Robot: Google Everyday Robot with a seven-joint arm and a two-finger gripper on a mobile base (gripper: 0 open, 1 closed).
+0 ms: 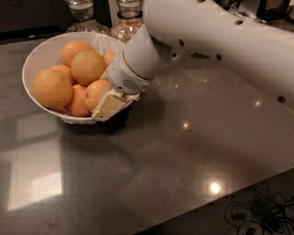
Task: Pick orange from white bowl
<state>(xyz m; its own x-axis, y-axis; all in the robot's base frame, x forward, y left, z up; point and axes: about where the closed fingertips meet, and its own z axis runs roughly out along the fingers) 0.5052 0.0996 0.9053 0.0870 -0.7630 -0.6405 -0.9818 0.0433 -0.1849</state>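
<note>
We note a white bowl [42, 54], round, deep and thin-rimmed, standing at the back left of a dark grey countertop [183, 156] whose polished surface carries bright light reflections. A crinkled white lining shows along the bowl's front edge. The bowl holds a heap of oranges [88, 67]; we count at least 6, all round, matt and finely dimpled, piled above the rim line. The robot's arm [220, 41], a smooth white shell with small dark holes, reaches in from the upper right and narrows to a grey ribbed collar with a vent grille. The gripper [106, 106] sits at the bowl's front right rim, its cream-coloured, blocky end lying over the rim and against the pile. The nearest orange [96, 91] lies inside the bowl, touching the gripper's inner side. We cannot tell whether the gripper is spread, pressed together or pinching that orange, since the wrist hides most of it. Behind the bowl stand 2 glass jars: the left jar [82, 11] is clear, with contents we cannot make out, and the right jar [127, 23] holds mixed grains. A tangle of dark cables [257, 215] lies beyond the counter's front right edge.
</note>
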